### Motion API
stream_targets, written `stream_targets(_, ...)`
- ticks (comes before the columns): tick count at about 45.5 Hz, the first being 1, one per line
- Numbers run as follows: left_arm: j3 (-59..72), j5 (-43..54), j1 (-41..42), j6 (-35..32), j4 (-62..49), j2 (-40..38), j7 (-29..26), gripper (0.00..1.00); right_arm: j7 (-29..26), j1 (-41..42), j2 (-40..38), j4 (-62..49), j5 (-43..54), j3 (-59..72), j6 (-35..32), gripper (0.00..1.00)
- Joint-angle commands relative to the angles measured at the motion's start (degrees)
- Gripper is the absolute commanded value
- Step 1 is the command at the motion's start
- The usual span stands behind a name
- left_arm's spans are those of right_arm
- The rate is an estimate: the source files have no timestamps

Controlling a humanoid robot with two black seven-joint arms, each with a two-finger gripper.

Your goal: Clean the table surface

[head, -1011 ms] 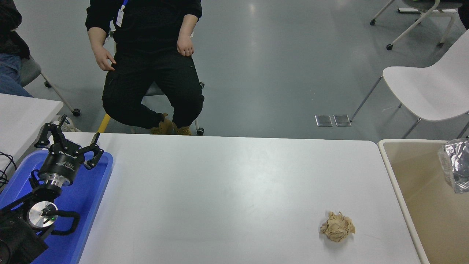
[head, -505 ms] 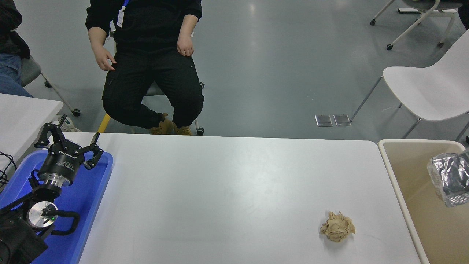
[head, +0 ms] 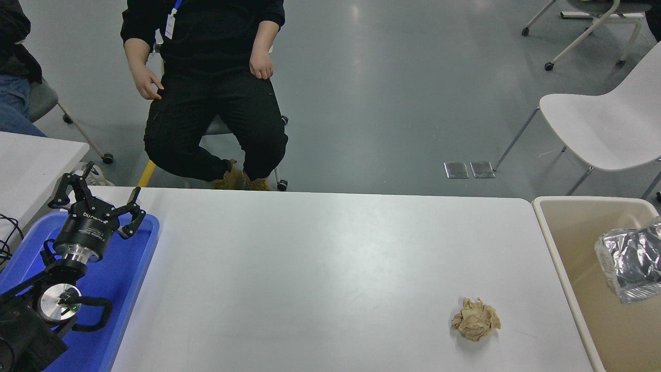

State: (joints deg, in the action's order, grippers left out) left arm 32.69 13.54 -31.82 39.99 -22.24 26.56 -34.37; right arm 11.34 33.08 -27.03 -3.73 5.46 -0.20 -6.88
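The table surface is a wide white top. A crumpled brown paper ball lies on it at the front right. A crinkled silver foil bag is inside the outline of the beige bin at the table's right end, partly cut off by the picture edge; what holds it is hidden. My left gripper is parked open and empty over the blue tray at the lower left. My right gripper is out of view.
A person in black sits on a chair beyond the far edge, hands on the thighs. A smaller white table stands at the left. A white chair stands at the back right.
The silver foil bag has moved down and to the left, deeper into the beige bin. The left arm and the paper ball have not moved.
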Motion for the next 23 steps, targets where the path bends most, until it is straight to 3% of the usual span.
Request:
stream_targets(1,0.00,0.00,0.00,0.00,0.00,0.07,0.00,1.00,0.00,-0.12,0.14,0.12,-0.10,-0.16,2.13,0.48)
stream_targets(6,0.00,0.00,0.00,0.00,0.00,-0.01,0.00,1.00,0.00,-0.21,0.14,0.39,-0.10,-0.16,2.13,0.59)
stream_targets(10,0.00,0.00,0.00,0.00,0.00,-0.01,0.00,1.00,0.00,-0.21,0.23,0.39,-0.10,-0.59,2.13,0.76)
stream_targets(14,-0.09,0.00,0.00,0.00,0.00,-0.01,0.00,1.00,0.09,-0.21,0.23,0.39,-0.10,-0.68,2.13,0.81)
stream_targets(18,0.00,0.00,0.00,0.00,0.00,-0.01,0.00,1.00,0.00,-0.03,0.23,0.39,-0.19,-1.21,2.13,0.95)
stream_targets(23,0.00,0.00,0.00,0.00,0.00,-0.01,0.00,1.00,0.00,0.58,-0.04,0.30,-0.19,-1.30,2.13,0.97)
